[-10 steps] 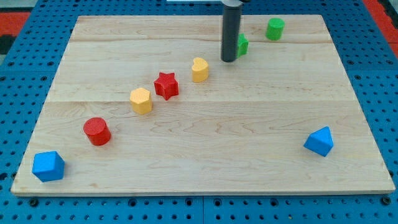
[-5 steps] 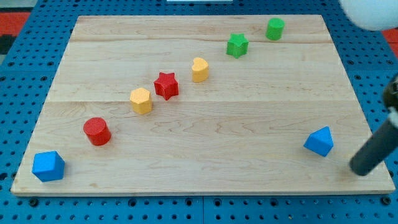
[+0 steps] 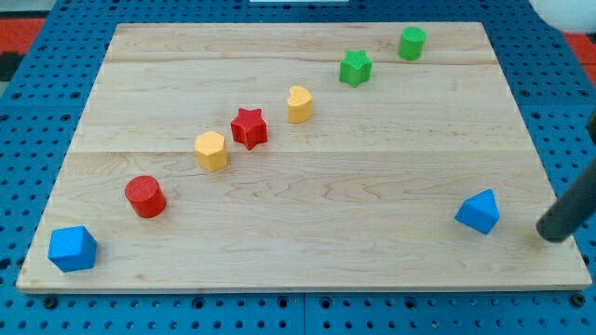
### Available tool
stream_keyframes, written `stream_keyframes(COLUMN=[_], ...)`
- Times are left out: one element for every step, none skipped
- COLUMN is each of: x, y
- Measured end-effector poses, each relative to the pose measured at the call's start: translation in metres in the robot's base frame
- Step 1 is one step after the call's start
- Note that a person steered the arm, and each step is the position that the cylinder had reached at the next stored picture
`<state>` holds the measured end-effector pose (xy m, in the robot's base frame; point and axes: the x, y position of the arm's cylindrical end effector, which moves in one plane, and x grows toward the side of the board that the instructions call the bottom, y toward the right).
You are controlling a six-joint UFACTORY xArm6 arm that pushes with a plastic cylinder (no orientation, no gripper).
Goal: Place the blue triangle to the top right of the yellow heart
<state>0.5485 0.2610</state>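
Blue triangle (image 3: 478, 211) sat near the board's (image 3: 279, 270) right edge, my bare, fingerless tip (image 3: 549, 233) just right of it; an off-centre push risked spinning it away from the yellow heart (image 3: 299, 104).

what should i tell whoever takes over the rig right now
Tool: my tip is on the board near the view's right edge, just right of the blue triangle and apart from it.
Job's things: the blue triangle sits near the view's bottom right. The yellow heart is up the middle, in a slanted row with the red star at its lower left and the green star at its upper right.
Done: nothing yet, the triangle is far from the heart.
Left: push the triangle up and to the view's left to the heart's top right, minding the green star sitting close to that spot.
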Motion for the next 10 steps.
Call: stream_keyframes(x=[-0.037, -0.031, 0.003, 0.024, -0.019, -0.057, -0.062, -0.051, -0.082, -0.123], y=[-0.076, -0.100, -0.082, -0.085, -0.162, -0.210, -0.201, -0.159, -0.155, -0.173])
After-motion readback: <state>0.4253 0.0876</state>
